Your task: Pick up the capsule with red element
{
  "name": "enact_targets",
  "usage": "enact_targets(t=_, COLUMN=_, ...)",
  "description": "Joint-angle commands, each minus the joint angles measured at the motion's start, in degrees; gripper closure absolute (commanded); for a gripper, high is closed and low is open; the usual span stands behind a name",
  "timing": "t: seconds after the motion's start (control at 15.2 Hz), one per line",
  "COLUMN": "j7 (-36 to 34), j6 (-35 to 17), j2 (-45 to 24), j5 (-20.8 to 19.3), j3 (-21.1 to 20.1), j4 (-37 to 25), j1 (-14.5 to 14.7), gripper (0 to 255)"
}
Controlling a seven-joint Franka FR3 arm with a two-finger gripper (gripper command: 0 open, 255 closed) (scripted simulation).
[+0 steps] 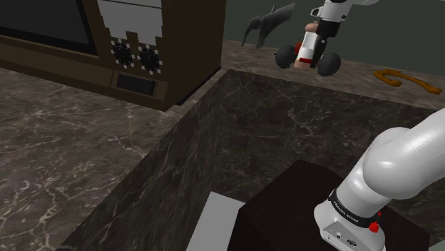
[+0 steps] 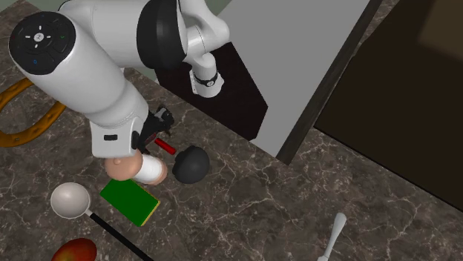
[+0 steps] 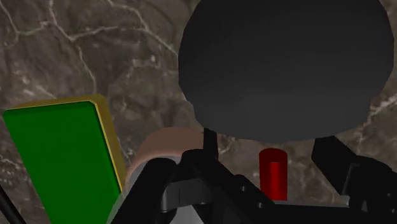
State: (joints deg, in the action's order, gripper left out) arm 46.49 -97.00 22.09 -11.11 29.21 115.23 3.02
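Capsule: light, slick, take it on the straight middle

Capsule is at the far end of the marble-patterned table, directly under the gripper. It has black rounded ends joined by a red bar. In the second exterior view it's near a green slab (yellow edge, maybe a sponge). A tan and white object is between them. It looks to be lying on the table, but I can't confirm contact.

Gripper: fingers stand apart in the wrist view, with the red bar between them and a visible gap on at least one side. Not clamped as far as I can see.

Handling, my read:
- Small, so light. Hard shell, no give.
- Smooth and rounded, so slippery and likely to roll or squirt out of a pinch.
- Doesn't look fragile.
- Best hold is across the straight red bar between the black ends, fingers square to the long axis.
- Avoid the domed black ends, a grip would slide off them.
- Neighbours are tight, so a wide opening may nudge the tan and white object or slab.
- Low force should do. Centre it first.
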Motion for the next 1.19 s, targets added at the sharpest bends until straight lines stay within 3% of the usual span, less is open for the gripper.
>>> enact_targets(t=0.0, j7=0.07, j6=-0.19, j2=-0.28, j5=0.15, j3=-0.04, j4=0.47, j1=0.14, gripper=255)
enact_targets(t=0.53, j7=0.0, j6=-0.1, j2=-0.18, j5=0.11, j3=-0.09, j4=0.48, j1=0.17, gripper=255)
enact_targets(t=1.12, j7=0.66, j6=6.7, j2=-1.58, j5=0.96, j3=-0.48, j4=-7.65, j1=0.66, gripper=255)
